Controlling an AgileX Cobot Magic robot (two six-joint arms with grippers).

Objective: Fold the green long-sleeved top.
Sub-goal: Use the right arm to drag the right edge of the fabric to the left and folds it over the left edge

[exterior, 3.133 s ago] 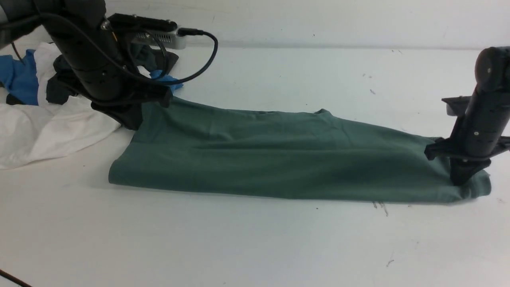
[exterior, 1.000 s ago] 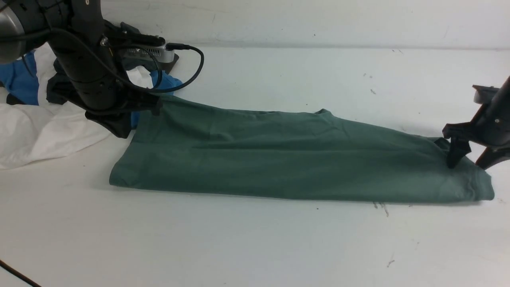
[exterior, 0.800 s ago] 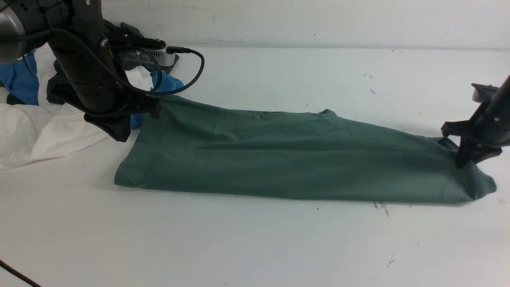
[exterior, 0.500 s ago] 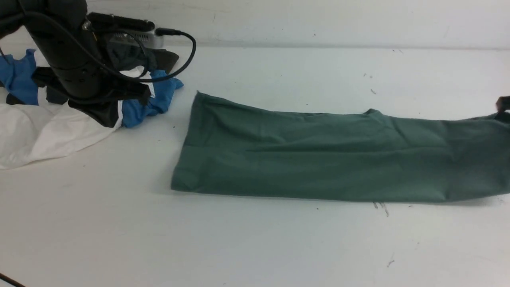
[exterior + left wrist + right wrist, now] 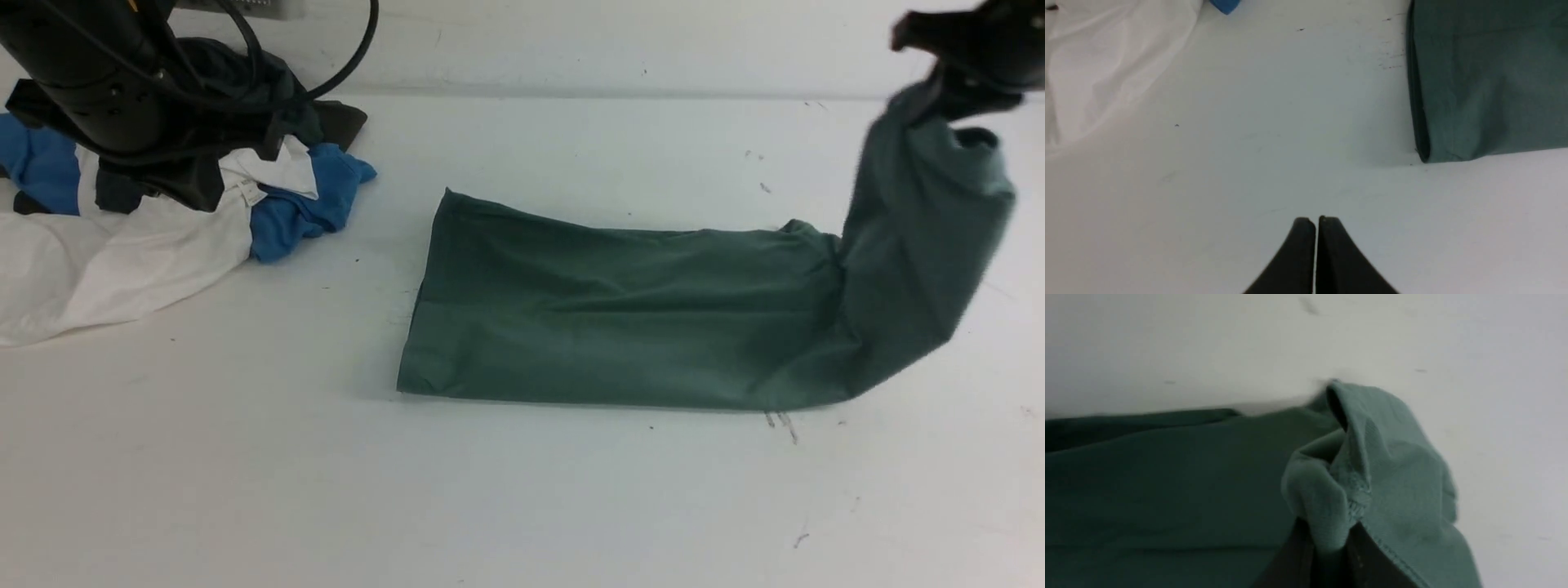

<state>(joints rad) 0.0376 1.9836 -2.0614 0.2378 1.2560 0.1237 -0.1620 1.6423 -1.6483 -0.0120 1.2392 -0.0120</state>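
Note:
The green long-sleeved top (image 5: 637,318) lies as a long folded strip across the middle of the table. Its right end hangs lifted from my right gripper (image 5: 951,86), which is shut on a bunch of its fabric (image 5: 1331,522) high at the right. My left gripper (image 5: 1316,220) is shut and empty above bare table, well left of the top's left end (image 5: 1474,81). In the front view the left arm (image 5: 90,82) is raised at the far left over the clothes pile. Neck, label and logo are hidden.
A pile of white (image 5: 98,261), blue (image 5: 302,204) and dark (image 5: 269,90) garments lies at the back left under the left arm. White cloth also shows in the left wrist view (image 5: 1106,61). The table's back edge (image 5: 571,94) runs behind.
My right gripper closed on the top's right end, dragged the whole top rightward and lifted that end high. My left gripper stayed shut and empty and rose back over the pile.

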